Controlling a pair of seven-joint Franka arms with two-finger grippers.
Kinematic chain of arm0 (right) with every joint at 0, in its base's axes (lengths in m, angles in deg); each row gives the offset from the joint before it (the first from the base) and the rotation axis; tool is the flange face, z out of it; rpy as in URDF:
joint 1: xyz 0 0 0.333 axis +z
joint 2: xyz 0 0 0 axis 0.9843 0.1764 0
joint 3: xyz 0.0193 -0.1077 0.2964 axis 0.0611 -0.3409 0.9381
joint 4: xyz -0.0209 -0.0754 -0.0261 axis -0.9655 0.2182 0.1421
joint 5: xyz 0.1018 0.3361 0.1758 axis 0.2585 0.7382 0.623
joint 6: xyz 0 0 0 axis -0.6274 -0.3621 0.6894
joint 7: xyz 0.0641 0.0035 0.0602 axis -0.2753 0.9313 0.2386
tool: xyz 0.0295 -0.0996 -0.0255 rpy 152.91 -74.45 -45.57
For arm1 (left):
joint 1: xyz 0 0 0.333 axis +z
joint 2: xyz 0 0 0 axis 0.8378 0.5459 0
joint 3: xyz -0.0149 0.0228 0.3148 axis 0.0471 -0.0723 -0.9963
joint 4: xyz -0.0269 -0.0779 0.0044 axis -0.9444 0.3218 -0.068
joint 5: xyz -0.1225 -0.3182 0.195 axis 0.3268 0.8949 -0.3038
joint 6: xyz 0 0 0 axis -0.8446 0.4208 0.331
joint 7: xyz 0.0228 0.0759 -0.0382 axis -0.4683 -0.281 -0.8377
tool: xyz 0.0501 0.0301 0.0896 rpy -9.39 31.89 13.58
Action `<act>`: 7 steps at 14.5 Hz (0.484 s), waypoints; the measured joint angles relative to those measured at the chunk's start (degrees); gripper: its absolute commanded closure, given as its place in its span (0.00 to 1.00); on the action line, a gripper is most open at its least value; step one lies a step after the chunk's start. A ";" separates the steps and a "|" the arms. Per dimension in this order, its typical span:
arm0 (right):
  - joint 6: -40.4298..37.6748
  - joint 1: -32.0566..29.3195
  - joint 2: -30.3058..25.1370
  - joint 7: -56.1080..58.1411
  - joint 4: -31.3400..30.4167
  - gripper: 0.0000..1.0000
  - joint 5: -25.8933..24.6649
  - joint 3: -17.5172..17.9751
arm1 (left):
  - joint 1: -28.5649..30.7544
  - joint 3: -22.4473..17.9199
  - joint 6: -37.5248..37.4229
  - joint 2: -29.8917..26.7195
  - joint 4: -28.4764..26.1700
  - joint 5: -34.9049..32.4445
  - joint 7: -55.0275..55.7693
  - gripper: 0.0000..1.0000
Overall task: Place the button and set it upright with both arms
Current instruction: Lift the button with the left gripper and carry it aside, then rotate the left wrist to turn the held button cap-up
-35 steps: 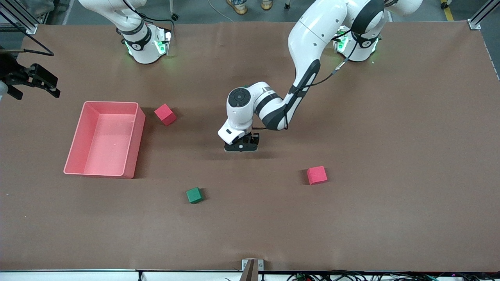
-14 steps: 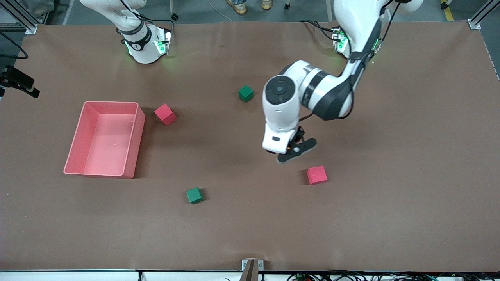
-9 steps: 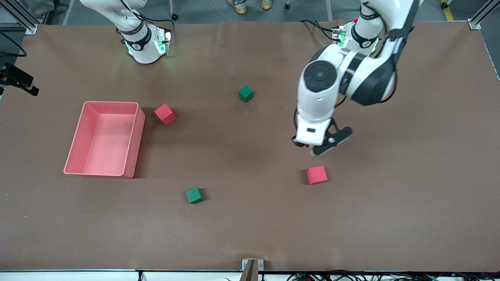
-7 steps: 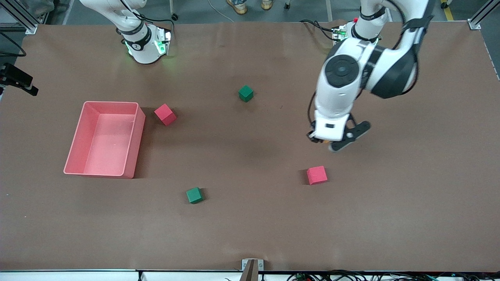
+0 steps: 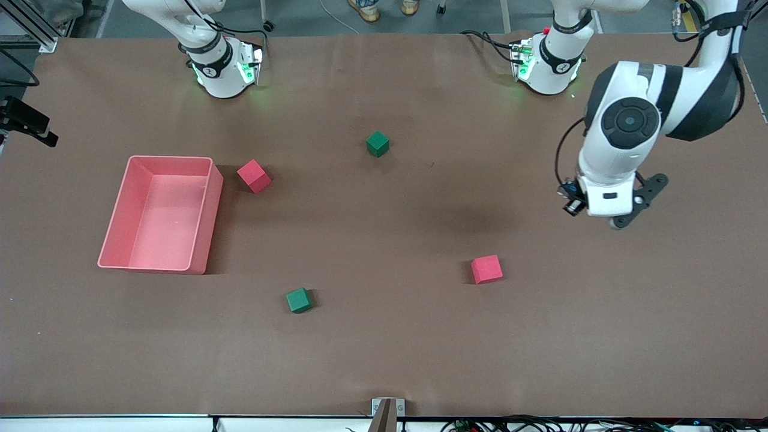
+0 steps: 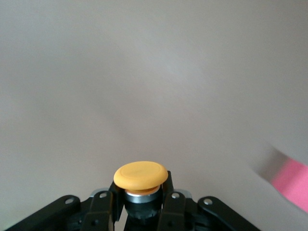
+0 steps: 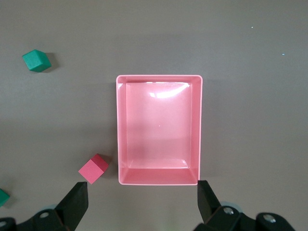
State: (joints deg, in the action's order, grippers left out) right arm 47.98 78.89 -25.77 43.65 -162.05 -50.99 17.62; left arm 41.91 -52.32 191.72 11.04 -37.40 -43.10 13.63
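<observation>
Left arm has swung the button away from table centre, toward its own end.

Left gripper (image 6: 140, 211) clamps the button (image 6: 140, 176), cap clear, over bare table; placing remains. Right gripper (image 7: 140, 202) waits spread wide above pink bin (image 7: 159, 82).

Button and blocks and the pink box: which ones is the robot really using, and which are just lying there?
Using:
- button, pinched in the left gripper, up over the table
- right gripper, open, waiting above the pink box

Just lying there:
- two red blocks
- two green blocks
- the pink box
</observation>
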 measured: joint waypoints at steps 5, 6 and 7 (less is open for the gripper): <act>0.00 -0.03 0.00 0.00 0.79 0.00 0.05 -0.01 | 4.84 0.07 4.52 0.14 -4.45 -13.14 9.09 1.00; 0.00 -0.04 0.00 0.00 0.79 0.00 0.05 -0.01 | 5.59 0.06 6.18 0.38 -5.75 -16.78 12.51 1.00; -0.02 -0.06 0.00 0.00 0.79 0.00 0.05 -0.02 | 6.25 0.08 7.94 0.86 -7.10 -20.31 16.39 1.00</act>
State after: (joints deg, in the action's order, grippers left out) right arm 47.95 78.83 -25.77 43.65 -161.26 -50.94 17.60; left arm 48.16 -52.25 199.66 11.90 -44.50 -63.41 30.02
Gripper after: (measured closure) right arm 0.000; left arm 0.665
